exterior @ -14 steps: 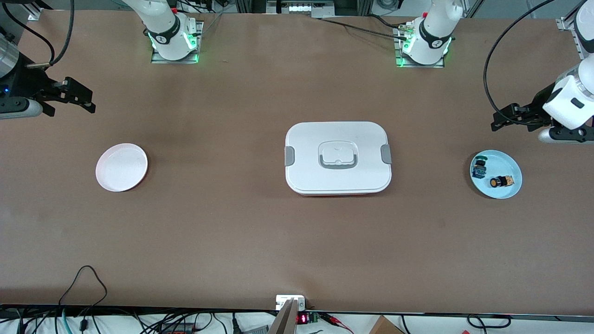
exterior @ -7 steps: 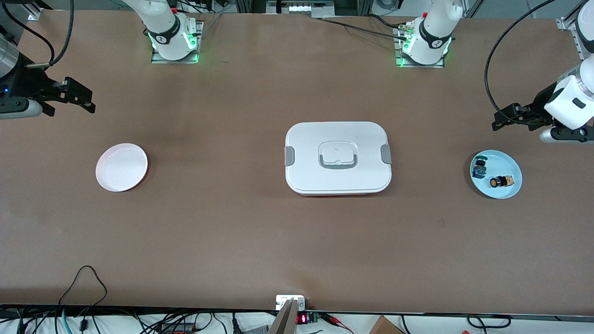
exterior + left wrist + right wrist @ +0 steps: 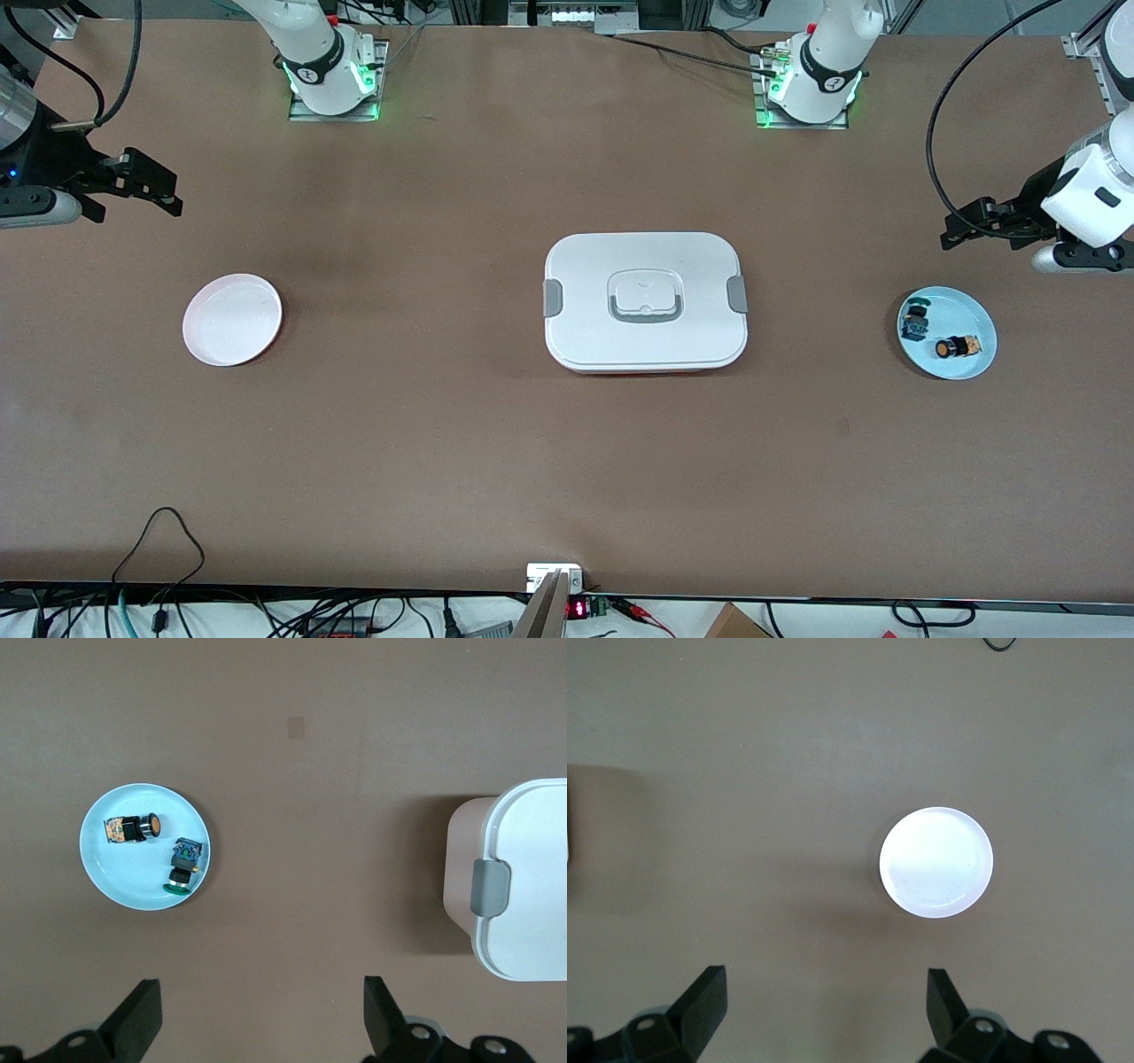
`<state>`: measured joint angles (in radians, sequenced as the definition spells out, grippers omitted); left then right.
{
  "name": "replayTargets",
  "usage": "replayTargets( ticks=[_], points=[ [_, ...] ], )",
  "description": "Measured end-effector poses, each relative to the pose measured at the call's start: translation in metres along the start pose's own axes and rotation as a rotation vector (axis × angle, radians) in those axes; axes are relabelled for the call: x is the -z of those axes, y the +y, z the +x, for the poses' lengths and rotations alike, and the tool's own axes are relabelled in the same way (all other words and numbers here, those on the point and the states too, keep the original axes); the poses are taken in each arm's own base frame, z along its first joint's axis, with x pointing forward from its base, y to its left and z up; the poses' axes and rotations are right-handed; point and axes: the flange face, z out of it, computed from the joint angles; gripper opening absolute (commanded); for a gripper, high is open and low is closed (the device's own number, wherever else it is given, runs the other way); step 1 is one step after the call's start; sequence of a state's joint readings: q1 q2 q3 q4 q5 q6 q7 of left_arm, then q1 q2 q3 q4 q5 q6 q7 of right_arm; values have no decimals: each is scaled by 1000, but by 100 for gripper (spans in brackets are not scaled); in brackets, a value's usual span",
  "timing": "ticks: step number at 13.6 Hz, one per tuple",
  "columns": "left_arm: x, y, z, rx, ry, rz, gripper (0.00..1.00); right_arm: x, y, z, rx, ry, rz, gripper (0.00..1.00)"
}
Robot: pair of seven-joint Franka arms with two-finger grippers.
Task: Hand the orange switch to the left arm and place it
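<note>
Left tool (image 3: 952, 234), spread and empty, held nearly still over bare bench (image 3: 567, 461) near the pale blue plate (image 3: 967, 365) holding the tiny orange-capped switch (image 3: 959, 346). Right tool (image 3: 168, 195), spread, waiting unchanged.

The orange switch (image 3: 959, 346) (image 3: 130, 827), a tiny black push-button part with a round orange cap and a tan block end, is seen lying on its side toward the left arm's end of the table. The box (image 3: 645, 301) (image 3: 523, 877), white, rounded, lidded, with grey side clips and a recessed handle, is placed mid-table, well apart from it.
</note>
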<state>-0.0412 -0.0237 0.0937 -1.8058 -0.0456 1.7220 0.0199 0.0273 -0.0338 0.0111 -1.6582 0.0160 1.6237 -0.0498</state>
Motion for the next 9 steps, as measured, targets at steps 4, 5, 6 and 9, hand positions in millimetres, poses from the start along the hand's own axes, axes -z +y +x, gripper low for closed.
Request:
replayTargets(
  ticks=[4,5,6,9],
  points=[
    [-1,-5,1,9,-2,0,100,-1,0,0,0,-1,0,100],
    [0,-5,1,9,-1,0,100,-1,0,0,0,-1,0,100],
    [1,-5,2,9,0,0,100,-1,0,0,0,-1,0,100],
    [2,-5,2,9,1,0,100,-1,-1,0,2,-1,0,100]
  ],
)
